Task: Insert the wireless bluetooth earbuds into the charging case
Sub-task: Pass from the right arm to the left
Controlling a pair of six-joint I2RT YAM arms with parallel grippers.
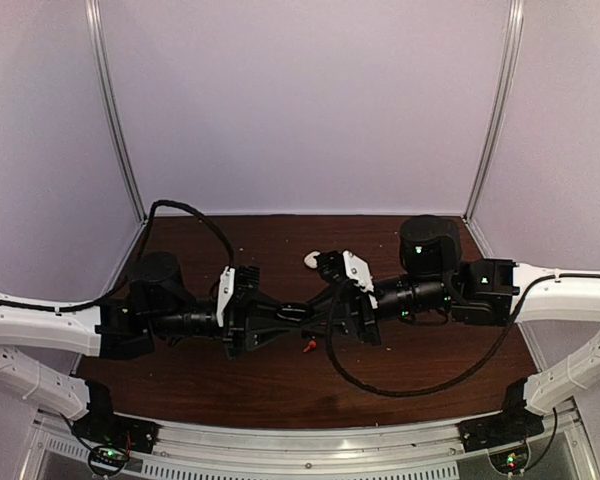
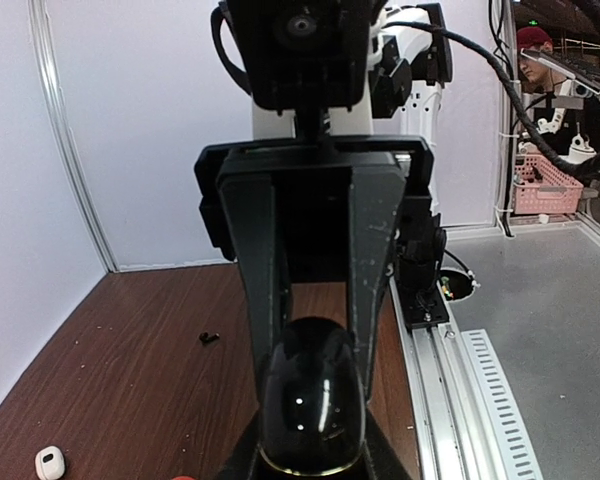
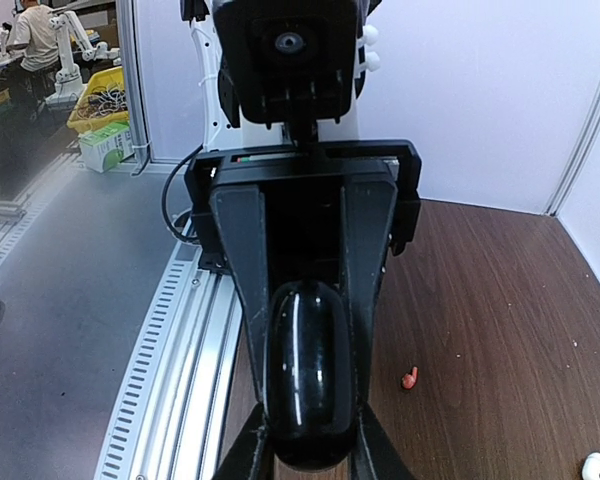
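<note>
A glossy black charging case (image 2: 310, 400) hangs between my two grippers at the middle of the table; it also shows in the right wrist view (image 3: 305, 380). My left gripper (image 2: 310, 466) grips one end and my right gripper (image 3: 305, 462) the other, the fingers (image 2: 265, 300) of the right one reaching in from the right side. In the top view the left gripper (image 1: 288, 318) and right gripper (image 1: 318, 305) meet nose to nose and hold the case. A red earbud (image 3: 410, 378) lies on the table just below them (image 1: 307, 346). A black earbud (image 2: 209, 338) lies apart.
A white case (image 1: 310, 260) lies behind the grippers, also in the left wrist view (image 2: 49, 462) and the right wrist view (image 3: 597, 466). A black cable (image 1: 400, 385) loops over the brown table (image 1: 230, 390). White walls enclose three sides; a metal rail (image 1: 310, 445) runs along the near edge.
</note>
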